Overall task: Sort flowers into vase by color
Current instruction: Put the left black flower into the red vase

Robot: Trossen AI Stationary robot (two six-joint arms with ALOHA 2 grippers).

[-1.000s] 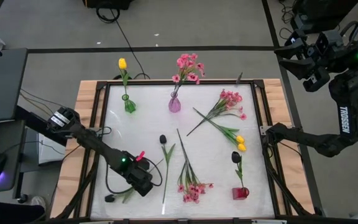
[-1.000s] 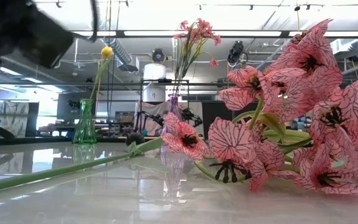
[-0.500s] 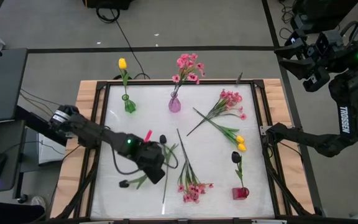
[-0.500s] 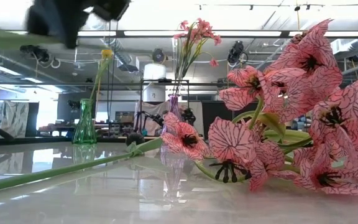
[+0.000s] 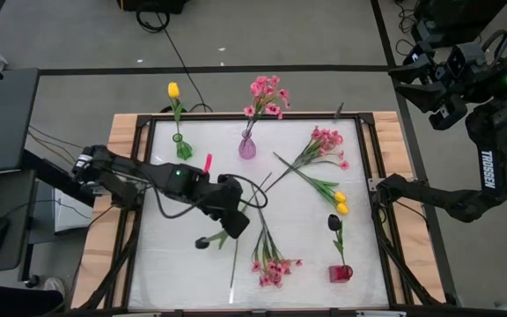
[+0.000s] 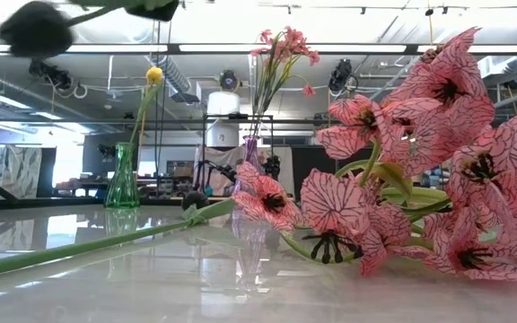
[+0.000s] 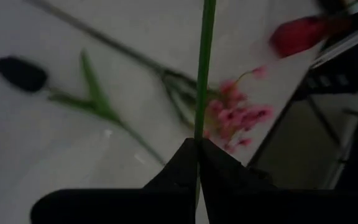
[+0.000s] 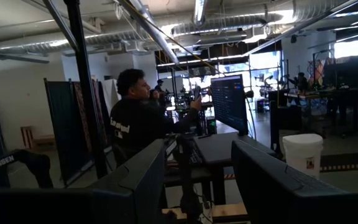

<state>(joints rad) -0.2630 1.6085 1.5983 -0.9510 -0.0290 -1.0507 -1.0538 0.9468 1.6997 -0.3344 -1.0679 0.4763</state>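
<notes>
Tabletop (image 5: pixel 174 273): white sheet in a wood frame, three vases on it. Green vase (image 5: pixel 183 148) at the far left holds one yellow tulip. Purple vase (image 5: pixel 247 146) at the far middle holds a pink spray. Red vase (image 5: pixel 341 273) at the near right holds a dark tulip.

Left arm reaches out over the middle of the tabletop. Left gripper (image 5: pixel 233 218) has its jaws pinched shut on the thin green stem of a dark tulip (image 5: pixel 202 242), lifted clear of the surface. The bloom hangs off to the gripper's near left; in the low view it sits high, well above the sheet. Wrist view shows the stem (image 7: pixel 202 74) running straight out from between the jaws.

Right arm is parked beyond the right edge of the tabletop. Right gripper (image 8: pixel 194 180) has its jaws part open on nothing, facing the room.

Loose flowers remaining: another dark tulip and a pink spray (image 5: pixel 274 267) near middle, pink spray (image 5: pixel 326 145) far right with a yellow tulip (image 5: pixel 340 202) just beside it, their stems crossing.

Handling, my read: very light, stem thin and springy, head-heavy, so it swings and droops when held near one end. Smooth stem may slip or twist in the jaws. Grip mid-stem, below the leaves, never the bloom. Next stop is likely the red vase.
</notes>
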